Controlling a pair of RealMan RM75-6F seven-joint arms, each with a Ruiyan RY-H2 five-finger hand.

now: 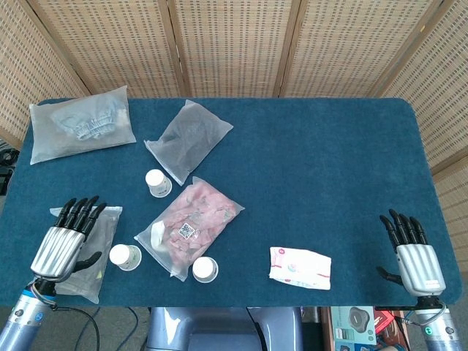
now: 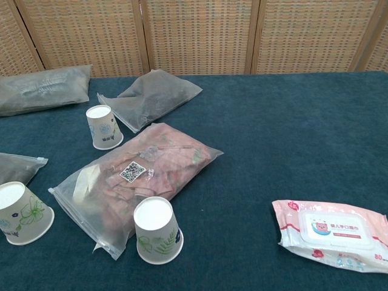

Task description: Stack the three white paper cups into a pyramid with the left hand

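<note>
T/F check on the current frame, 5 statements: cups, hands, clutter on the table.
1. All three paper cups stand upside down, none stacked: cup by the left hand, front cup, far cup. True.
2. The left hand holds a cup. False: it holds nothing, its fingers apart over a grey pouch.
3. The right hand is open, near the table's right edge. True.
4. The wet wipes pack lies between the cups. False: it lies right of all three.
5. The pink pouch lies flat. True.

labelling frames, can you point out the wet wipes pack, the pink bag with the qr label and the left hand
wet wipes pack [image 2: 330, 235], chest view, on its white lid
pink bag [image 1: 191, 227], head view, near its middle
left hand [image 1: 61, 247], head view, on its silver back
</note>
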